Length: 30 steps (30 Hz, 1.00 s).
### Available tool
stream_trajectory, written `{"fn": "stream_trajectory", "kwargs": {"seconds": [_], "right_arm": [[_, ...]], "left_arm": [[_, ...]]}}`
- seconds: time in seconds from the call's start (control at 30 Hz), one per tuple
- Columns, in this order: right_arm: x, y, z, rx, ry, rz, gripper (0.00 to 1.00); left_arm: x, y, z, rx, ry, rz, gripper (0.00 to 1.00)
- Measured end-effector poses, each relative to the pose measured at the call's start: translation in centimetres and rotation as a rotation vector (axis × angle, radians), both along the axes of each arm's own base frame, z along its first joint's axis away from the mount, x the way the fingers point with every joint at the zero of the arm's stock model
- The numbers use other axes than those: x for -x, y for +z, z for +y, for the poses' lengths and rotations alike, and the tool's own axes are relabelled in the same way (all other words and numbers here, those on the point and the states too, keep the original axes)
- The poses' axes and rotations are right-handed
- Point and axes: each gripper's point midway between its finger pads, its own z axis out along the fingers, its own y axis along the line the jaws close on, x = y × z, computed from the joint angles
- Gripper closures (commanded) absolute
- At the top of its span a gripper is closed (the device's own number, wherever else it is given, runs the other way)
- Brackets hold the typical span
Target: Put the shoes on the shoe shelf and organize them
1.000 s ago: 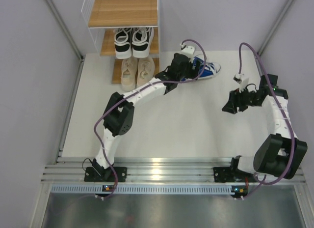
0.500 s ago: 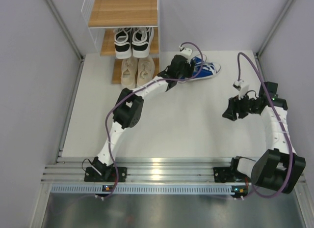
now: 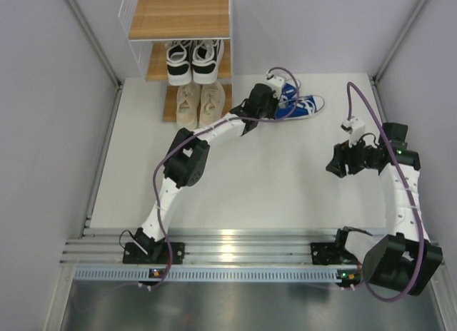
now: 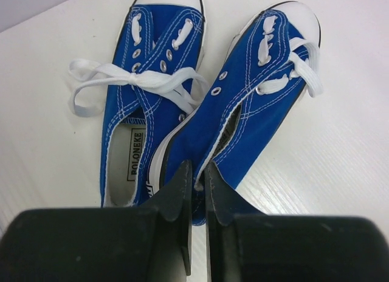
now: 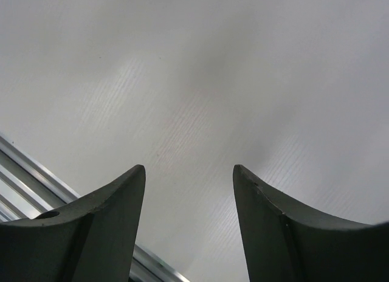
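Two blue shoes [image 4: 152, 81] with white laces lie side by side on the white table, seen from above as the blue pair [image 3: 300, 103] right of the shoe shelf [image 3: 178, 17]. My left gripper [image 4: 196, 172] is shut on the collar edge of the right-hand blue shoe [image 4: 261, 106], near its heel. The black-and-white pair [image 3: 194, 60] sits on the shelf's middle board and the beige pair [image 3: 200, 103] on the lowest board; the top board is bare. My right gripper [image 5: 189, 169] hangs open over bare table at the right [image 3: 335, 163], holding nothing.
Grey walls close in the table on the left, the back and the right. An aluminium rail [image 3: 228, 245] runs along the near edge, by the arm bases; part of it shows in the right wrist view [image 5: 18, 166].
My left gripper has closed on the blue shoe's collar, and the blue pair has shifted slightly to the right. The right arm drifted a little toward the near edge, still open.
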Motion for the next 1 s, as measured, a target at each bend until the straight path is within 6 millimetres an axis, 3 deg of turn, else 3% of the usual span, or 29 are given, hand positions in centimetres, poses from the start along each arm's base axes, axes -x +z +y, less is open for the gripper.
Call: {"fn": "stream_trajectory", "kwargs": {"seconds": [0.27, 0.67, 0.8, 1.0], "right_arm": [[0.2, 0.3, 0.0, 0.008, -0.009, -0.028, 0.4], [-0.1, 2.0, -1.0, 0.015, -0.079, -0.113, 0.39], [-0.2, 2.5, -1.3, 0.013, -0.101, -0.135, 0.39], [-0.4, 2.8, -1.0, -0.008, -0.108, -0.141, 0.39]], "left_arm": [[3.6, 0.9, 0.9, 0.036, -0.024, 0.133, 1.0], [13.5, 6.3, 4.9, 0.177, -0.05, 0.307, 1.0], [16.6, 6.6, 6.1, 0.201, -0.054, 0.349, 1.0], [20.5, 4.9, 8.7, 0.191, -0.037, 0.41, 1.0]]}}
